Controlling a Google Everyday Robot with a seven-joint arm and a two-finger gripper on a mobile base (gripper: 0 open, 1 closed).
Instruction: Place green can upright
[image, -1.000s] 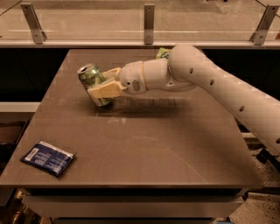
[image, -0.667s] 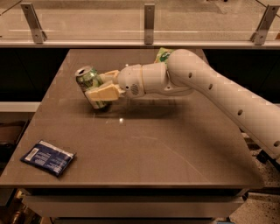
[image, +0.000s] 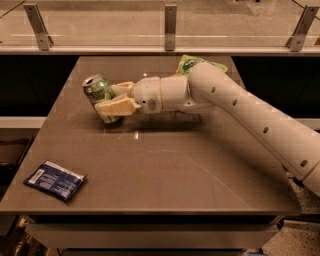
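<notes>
Gripper (image: 112, 98) has the green can (image: 97, 87) clamped, tilted, around 10 o'clock on the bench (image: 175, 165).

Green can (image: 96, 86) tilted, clamped in claw (image: 106, 98).

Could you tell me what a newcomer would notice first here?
The big white robot arm reaching across the brown table from the right stands out first, its two-finger gripper shut on a small green metal drinks can held tilted at the far left. Next comes the flat dark blue packet at the near left corner; a soft green snack bag peeks out behind the arm.
</notes>
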